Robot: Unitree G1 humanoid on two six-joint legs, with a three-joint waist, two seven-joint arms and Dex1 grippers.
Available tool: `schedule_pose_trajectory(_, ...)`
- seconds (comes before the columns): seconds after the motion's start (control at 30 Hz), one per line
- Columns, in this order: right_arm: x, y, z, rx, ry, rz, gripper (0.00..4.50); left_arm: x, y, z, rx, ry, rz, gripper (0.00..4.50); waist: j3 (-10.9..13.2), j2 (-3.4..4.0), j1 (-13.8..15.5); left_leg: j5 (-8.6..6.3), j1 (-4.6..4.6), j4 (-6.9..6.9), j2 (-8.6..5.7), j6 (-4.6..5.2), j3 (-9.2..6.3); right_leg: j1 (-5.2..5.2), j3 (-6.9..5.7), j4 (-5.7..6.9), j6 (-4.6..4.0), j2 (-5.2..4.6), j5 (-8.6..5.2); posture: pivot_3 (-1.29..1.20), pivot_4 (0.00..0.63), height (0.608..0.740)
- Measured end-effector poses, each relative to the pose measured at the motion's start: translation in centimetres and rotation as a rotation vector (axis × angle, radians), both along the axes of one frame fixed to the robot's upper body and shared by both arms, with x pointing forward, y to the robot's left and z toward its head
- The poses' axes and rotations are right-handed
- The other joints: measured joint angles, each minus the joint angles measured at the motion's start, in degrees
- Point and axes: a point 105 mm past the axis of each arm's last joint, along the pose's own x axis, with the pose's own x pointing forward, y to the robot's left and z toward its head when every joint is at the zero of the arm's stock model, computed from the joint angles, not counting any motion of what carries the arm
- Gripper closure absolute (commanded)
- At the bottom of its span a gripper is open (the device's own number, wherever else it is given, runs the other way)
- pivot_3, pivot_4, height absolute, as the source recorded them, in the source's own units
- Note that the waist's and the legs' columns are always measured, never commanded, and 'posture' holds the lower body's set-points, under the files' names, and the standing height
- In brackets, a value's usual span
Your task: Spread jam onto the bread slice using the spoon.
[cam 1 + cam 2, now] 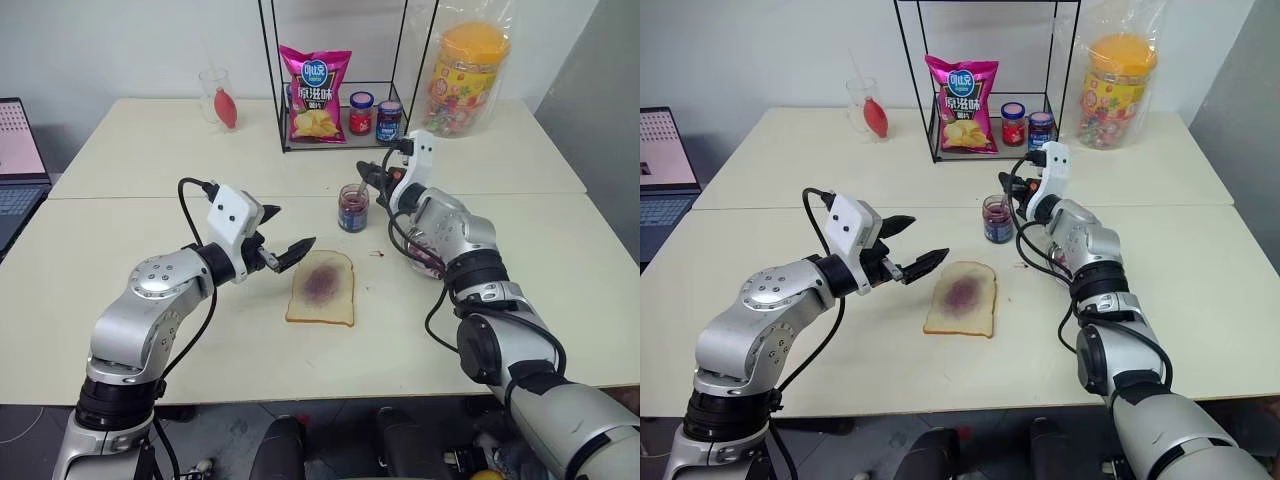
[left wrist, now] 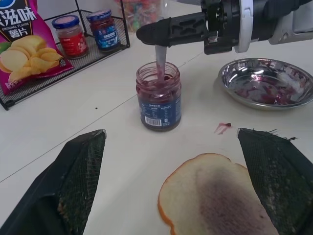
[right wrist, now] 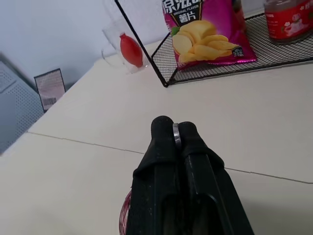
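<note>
table (image 1: 150,150): I see it carrying everything; a jam drip already lies on it below my right gripper, bread-side of the jar. More will fall if I carry a loaded spoon across too fast.
rack (image 1: 300,140): beyond my right gripper, with chips and two lidded jars. I judge a high or wide withdrawal could clip its wire frame.
left gripper (image 1: 284,240): fingers wide apart, nothing between them, level, pointing past the far-left corner of the bread, toward the jar. Risk: if I shift this arm, a finger could nudge or pin the slice.
bread (image 1: 321,288): flat on the table just ahead of the left gripper, nearer me than the right gripper, purple smear in its middle. Nothing pins it, so I expect it to slide under spoon pressure.
dish (image 2: 266,83): jam-stained metal dish under my right forearm, beside the jar. A dropped elbow could knock it.
right gripper (image 1: 372,176): fingers pressed together on the spoon handle, level, right over the jar mouth.
jar (image 1: 353,208): open, directly under the right gripper tip, holding the jam (image 2: 159,85). I judge tipping is the main risk if the spoon catches the rim on the way out.
spoon (image 2: 160,61): hangs from the right gripper down into the jar, bowl buried in jam. Thin handle, pinch grip, so it may twist or slip when I scoop.
</note>
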Motion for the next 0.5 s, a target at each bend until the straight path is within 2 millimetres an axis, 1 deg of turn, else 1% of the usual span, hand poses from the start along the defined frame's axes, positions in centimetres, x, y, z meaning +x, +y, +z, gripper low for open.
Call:
schedule_pose_trajectory(0.3, 0.2, -0.7, 0.4, 0.107, 0.058, -0.024, 4.49, 0.2, 0.2, -0.1, 0.003, -0.007, 0.004, 0.00, 0.0, 0.00, 0.0, 0.00, 0.00, -0.02, 0.00, 0.00, 0.01, -0.01, 0.00, 0.00, 0.00, 0.00, 0.00, 0.00, 0.150, 0.740)
schedule_pose_trajectory(0.5, 0.4, -0.8, 1.3, 0.175, 0.073, -0.033, 4.49, 0.4, 0.3, -0.2, 0.001, -0.011, 0.001, 0.00, 0.0, 0.00, 0.0, 0.00, 0.00, -0.03, 0.00, 0.00, 0.01, -0.01, 0.00, -0.01, 0.00, 0.00, 0.00, 0.00, 0.150, 0.740)
